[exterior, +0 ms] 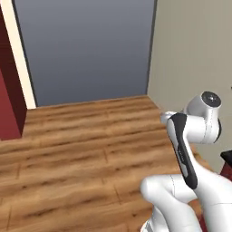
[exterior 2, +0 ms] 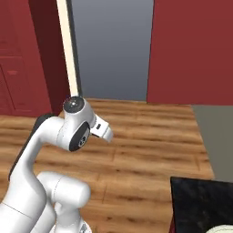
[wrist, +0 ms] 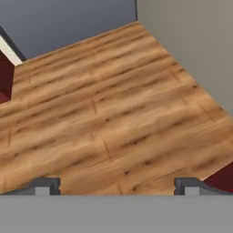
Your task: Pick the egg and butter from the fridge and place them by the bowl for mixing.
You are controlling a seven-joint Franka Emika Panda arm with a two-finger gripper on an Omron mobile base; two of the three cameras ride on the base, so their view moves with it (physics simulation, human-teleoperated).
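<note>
Wooden floor (wrist: 113, 113) has long brown striped planks; the gripper (wrist: 117, 185) hangs wide open above it, holding nothing.

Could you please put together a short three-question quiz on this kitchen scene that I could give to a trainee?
1. True or false: the gripper has its jaws shut on an egg.
2. Multiple choice: what lies under the gripper in the hand view? A) a black counter B) the wooden floor C) a fridge shelf
3. Fill in: in the right base view, the cupboards beside the grey panel are dark ____.

Key
1. False: the jaws stand wide apart with nothing between them.
2. B.
3. Red.
</note>
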